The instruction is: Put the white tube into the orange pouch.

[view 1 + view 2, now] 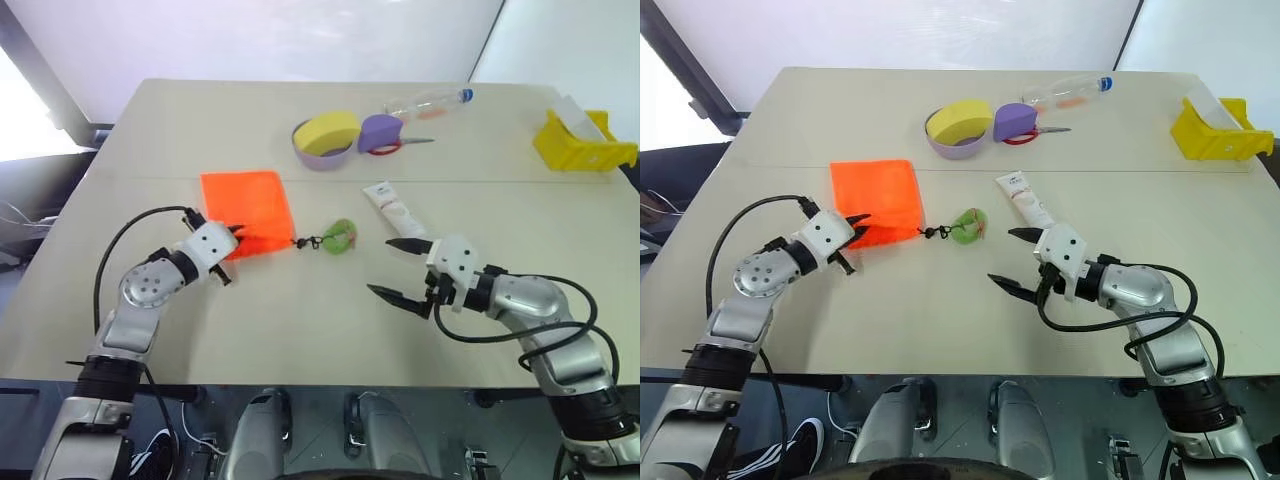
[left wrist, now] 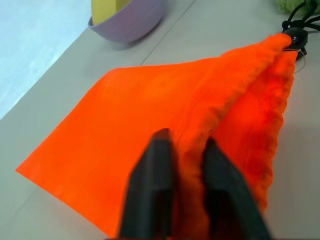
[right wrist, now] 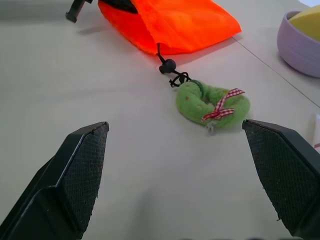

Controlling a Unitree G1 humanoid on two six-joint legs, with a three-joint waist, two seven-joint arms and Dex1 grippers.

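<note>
**Left gripper pinches the pouch edge; the tube lies just beyond the wide-open right gripper**

The flat bright orange fabric pouch (image 1: 245,212) lies on the beige table (image 1: 300,330), its black cord trailing to a small green ring-shaped charm with a red checked bow (image 1: 340,237). The left gripper (image 1: 232,240) is clenched on the pouch's near hem, away from the corner where the cord comes out; the left wrist view shows the two black fingers (image 2: 150,190) squeezed together with a fold of orange cloth between them.

Taking the pouch as the landmark, the small white squeeze tube (image 1: 393,210) rests flat on the table well to the pouch's right, past the charm, touched by nothing. Its long axis runs slantwise, the far end angled back toward the pouch's side and the near end pointing at the right gripper (image 1: 402,270).

The right gripper, jaws spread wide and grasping nothing, hovers near the tube's near end and is plainly the nearer arm. It would probably need to reach forward past that end and close across the tube's narrow width, crosswise to its slant, while the left keeps the pouch pinned.
</note>
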